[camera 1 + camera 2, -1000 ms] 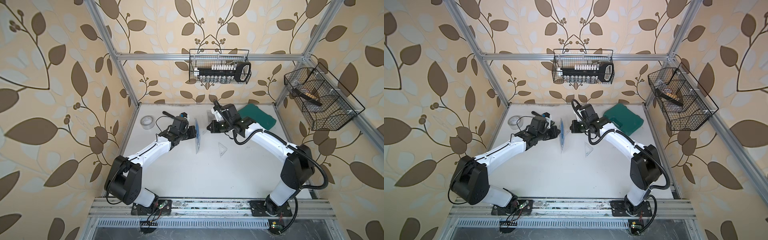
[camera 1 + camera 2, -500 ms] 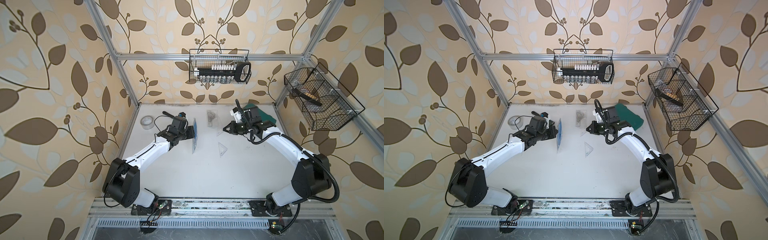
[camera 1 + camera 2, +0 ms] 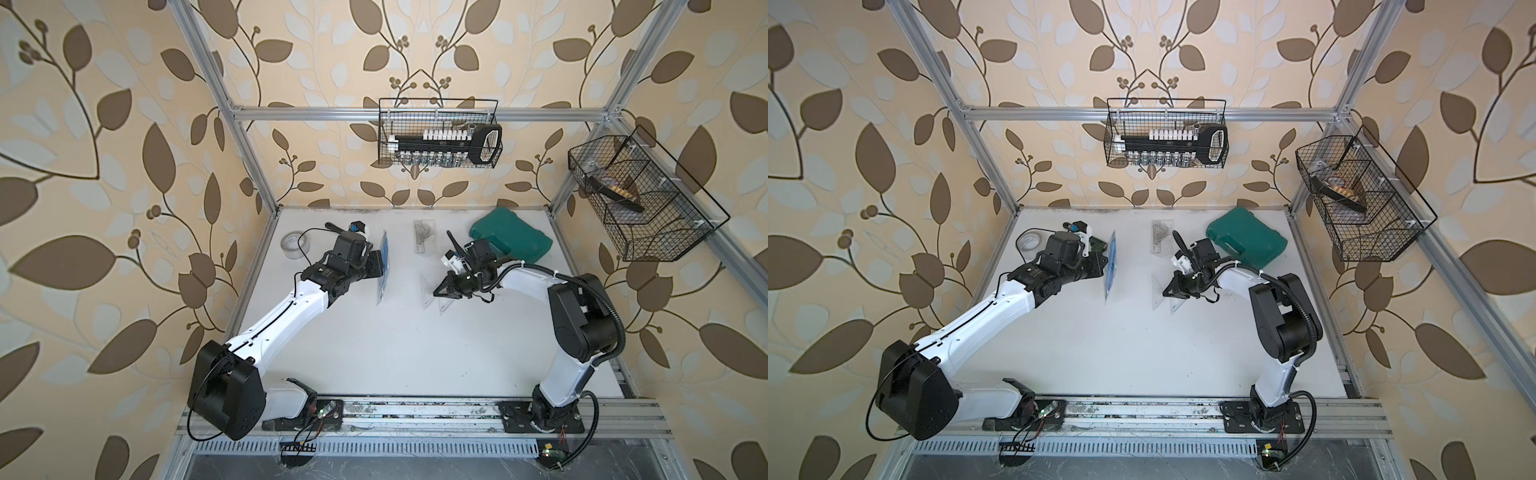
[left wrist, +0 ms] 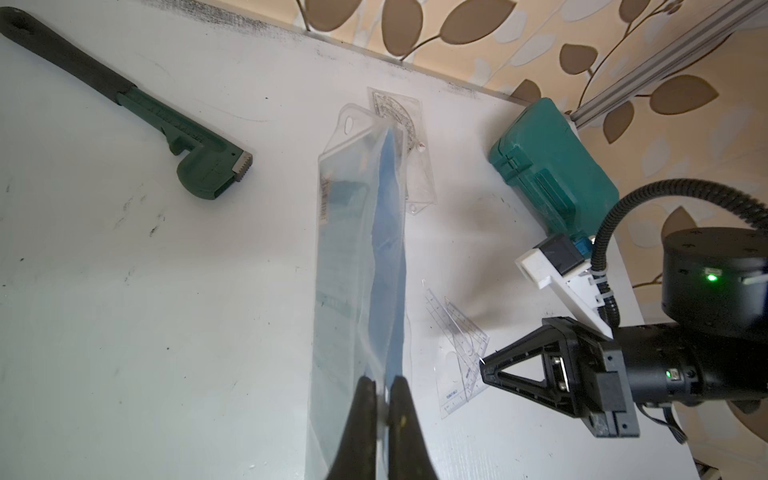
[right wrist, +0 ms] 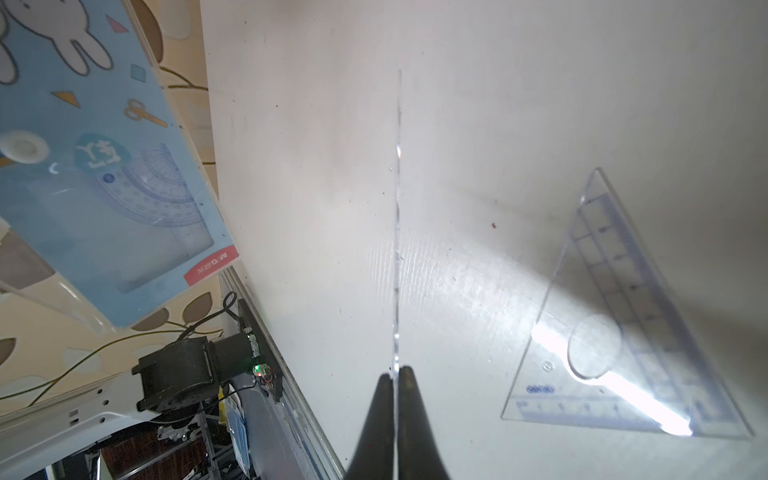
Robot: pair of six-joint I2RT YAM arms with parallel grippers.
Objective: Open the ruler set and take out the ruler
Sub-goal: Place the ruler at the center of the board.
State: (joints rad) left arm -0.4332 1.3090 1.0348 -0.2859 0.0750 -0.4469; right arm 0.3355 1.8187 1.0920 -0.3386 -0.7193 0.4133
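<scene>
Right wrist view — right gripper (image 5: pixel 397 376) pinched tight on a clear set square (image 5: pixel 397 249), edge-on over table (image 5: pixel 311 208); second set square (image 5: pixel 623 332) flat beside. Left gripper (image 4: pixel 384 386) clamps ruler set pouch (image 4: pixel 357 249) on edge, left of centre.

The near half of the table (image 3: pixel 395 357) is bare, open to either arm. At the back, tape roll (image 3: pixel 296 246), wrench (image 4: pixel 153 110), clear rulers (image 3: pixel 424 237) and green case (image 3: pixel 513 237) narrow the way. Mid-table, the upright ruler set (image 3: pixel 383 266) in the left gripper (image 4: pixel 384 392) and an edge-on clear piece (image 5: pixel 398 232), probably a set square, in the right gripper (image 5: pixel 397 376) leave a gap.
</scene>
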